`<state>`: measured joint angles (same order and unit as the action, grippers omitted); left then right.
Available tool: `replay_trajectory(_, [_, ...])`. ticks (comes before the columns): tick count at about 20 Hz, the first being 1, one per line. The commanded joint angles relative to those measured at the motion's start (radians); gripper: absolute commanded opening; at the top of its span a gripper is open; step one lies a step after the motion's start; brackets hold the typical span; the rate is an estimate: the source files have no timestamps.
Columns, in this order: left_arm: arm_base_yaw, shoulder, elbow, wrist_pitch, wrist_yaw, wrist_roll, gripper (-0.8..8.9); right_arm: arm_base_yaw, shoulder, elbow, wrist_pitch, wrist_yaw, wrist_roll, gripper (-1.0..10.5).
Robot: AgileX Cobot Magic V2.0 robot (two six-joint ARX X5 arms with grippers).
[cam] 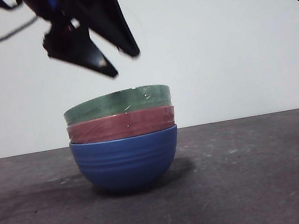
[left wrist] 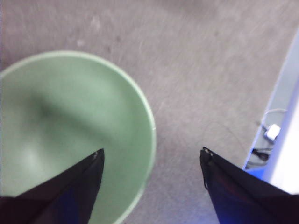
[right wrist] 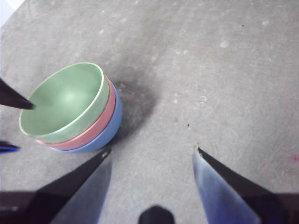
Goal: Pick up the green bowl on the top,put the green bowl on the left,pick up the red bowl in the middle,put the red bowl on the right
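Nothing done yet, as far as I can judge: all three bowls sit nested, none moved.

Nearest in the front view is the dark surface, with the stack at centre frame. The blue bowl is at the bottom, resting on the surface. The red bowl sits inside it, only a band of its side showing. The green bowl is on top, rim tilted a little, higher at the right of the frame.

Above the stack, upper left of centre in the front view, I have the left claw hanging over the green bowl, not touching. Jaws wide, empty. In its wrist view one jaw is over the bowl's inside, the other outside the rim over bare surface, so it straddles the rim.

The right claw waits, black tips at the upper right corner of the front view, jaws wide, empty, stack off to one side of it.

Left to do: close on the green rim, lift, place left; then the red bowl goes right. Whole task remains.
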<state>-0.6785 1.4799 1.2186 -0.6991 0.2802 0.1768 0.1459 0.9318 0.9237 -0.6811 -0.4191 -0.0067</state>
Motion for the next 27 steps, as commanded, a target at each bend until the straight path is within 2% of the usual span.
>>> replay_trajectory(1, [-0.010,0.045,-0.002,-0.003,-0.020,0.035,3.44,0.002,0.002,0.003,-0.012,0.000,0.007,2.8])
replay_trajectory(5, [-0.010,0.084,-0.002,-0.018,-0.026,0.035,3.41,0.002,0.002,0.003,-0.034,0.000,0.007,2.8])
replay_trajectory(6, [-0.010,0.084,-0.002,-0.020,-0.034,0.035,3.13,0.002,0.002,0.003,-0.039,0.000,0.007,2.8])
replay_trajectory(9, [-0.011,0.084,-0.002,-0.032,-0.049,0.050,0.34,0.002,0.001,0.003,-0.050,0.000,0.007,2.8])
replay_trajectory(10, [-0.011,0.084,-0.002,-0.032,-0.048,0.067,-0.12,0.002,0.001,0.003,-0.051,0.000,0.007,2.8])
replay_trajectory(15, [-0.014,0.084,0.005,0.003,-0.047,0.090,-0.09,0.002,0.001,0.003,-0.053,0.000,0.007,2.8])
replay_trajectory(18, [-0.022,0.084,0.068,-0.030,-0.045,0.093,-0.09,0.002,0.002,0.003,-0.052,0.001,0.004,2.8])
replay_trajectory(20, [-0.035,0.081,0.145,-0.090,-0.045,0.115,-0.09,0.002,0.002,0.003,-0.052,0.002,-0.005,2.8])
replay_trajectory(23, [-0.050,0.073,0.307,-0.277,-0.061,0.116,-0.09,0.002,0.002,0.003,-0.052,0.003,-0.011,2.8])
replay_trajectory(25, [-0.051,0.042,0.383,-0.412,-0.146,0.105,-0.09,0.002,0.002,0.003,-0.052,0.003,-0.014,2.8])
replay_trajectory(27, [-0.053,-0.021,0.388,-0.486,-0.240,0.075,-0.09,0.002,0.002,0.003,-0.052,0.006,-0.019,2.8])
